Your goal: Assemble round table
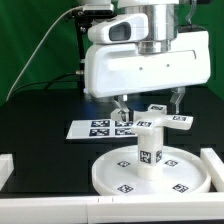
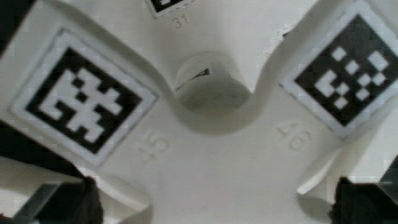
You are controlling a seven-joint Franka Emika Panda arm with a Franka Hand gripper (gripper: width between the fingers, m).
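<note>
On the black table [image 1: 40,150] the round disc [image 1: 152,172] lies flat near the front, on the exterior view's right of centre, and the short leg [image 1: 149,147] stands upright in its middle hub. The cross-shaped base [image 1: 165,118] sits level on the top of the leg or just above it; whether it is seated cannot be told. The hand [image 1: 148,101] hangs directly over the base, its fingers [image 1: 119,104] coming down on either side of the cross. In the wrist view the base [image 2: 214,140] fills the picture, the notch between two of its arms showing the leg below, and the dark fingertips [image 2: 54,200] stand to either side of the cross's middle without clearly pressing on it, so the hand looks fully spread and is not gripping. The parts look like stiff, light, smooth white plastic, probably a little slippery, so the flat sides of one arm of the cross seem the safest place to pinch. Far behind lies the marker board [image 1: 95,128], flat and apart from the disc.
</note>
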